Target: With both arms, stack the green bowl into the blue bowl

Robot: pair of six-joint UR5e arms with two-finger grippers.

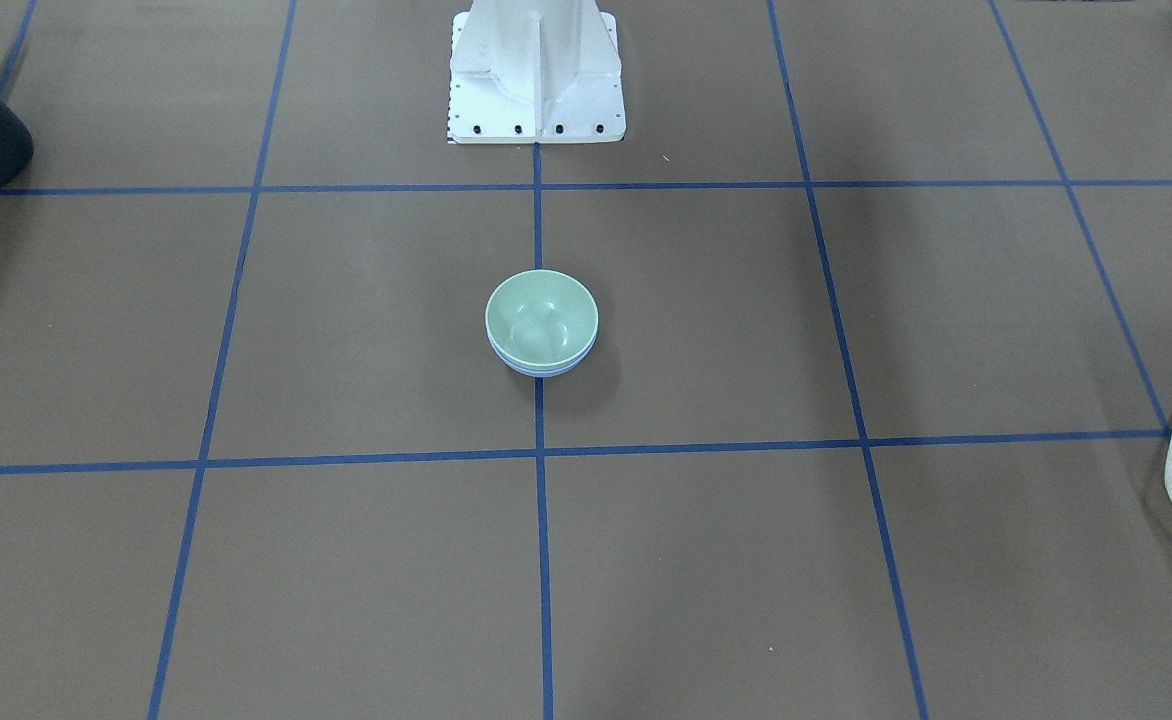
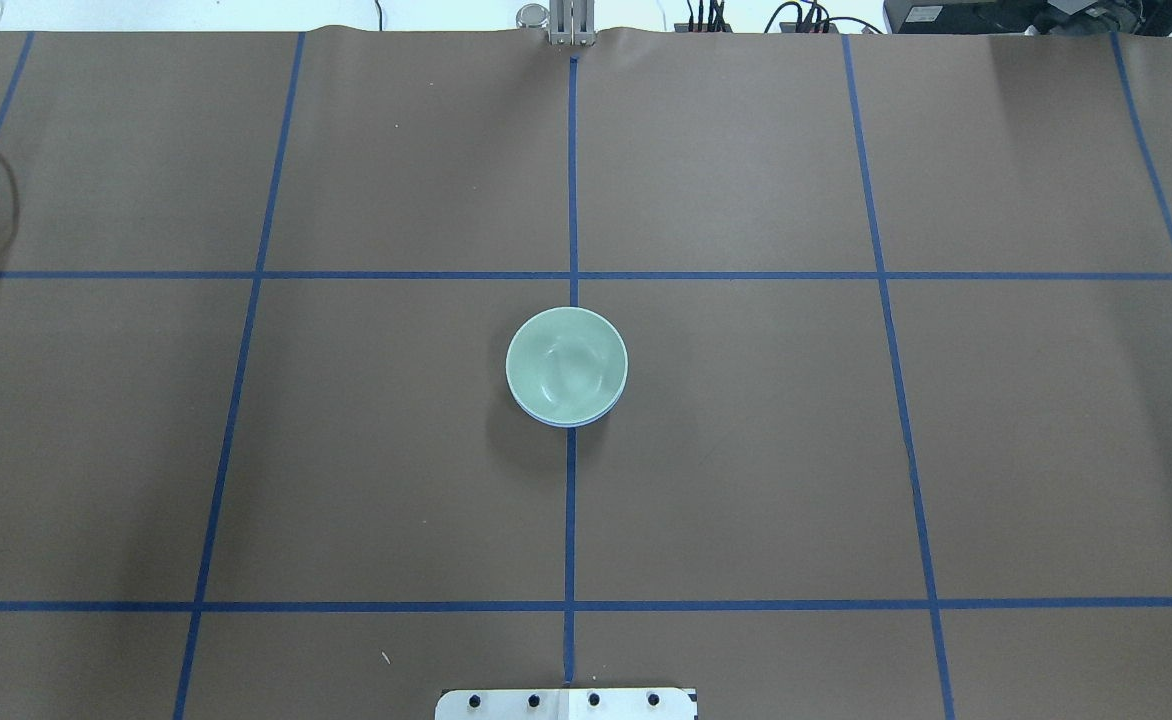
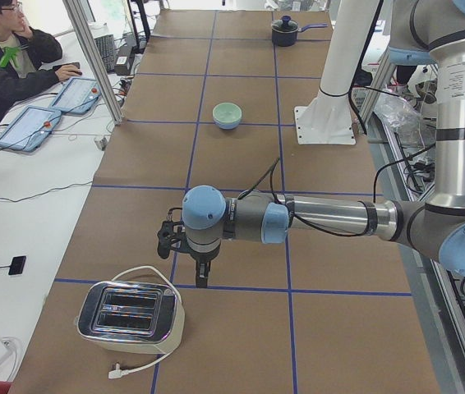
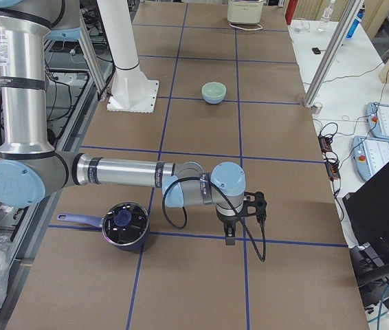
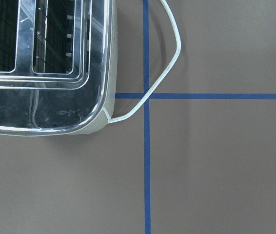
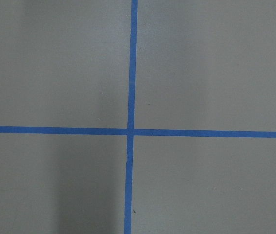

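The green bowl [image 2: 566, 365] sits nested in the blue bowl [image 2: 558, 423], over the central tape line [image 2: 572, 180].

The left arm [image 3: 323, 215] and right arm [image 4: 122, 172] are stretching out level. The left pincer [image 3: 202, 277] and right pincer [image 4: 229, 235] are pointing straight down, their opening unclear.

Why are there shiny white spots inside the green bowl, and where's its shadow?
Front-facing view: the glossy green bowl shows pale glare, likely from lights above. Overhead view: its soft shadow falls on the table at its lower left. Left wrist view: the chrome toaster gleams too.
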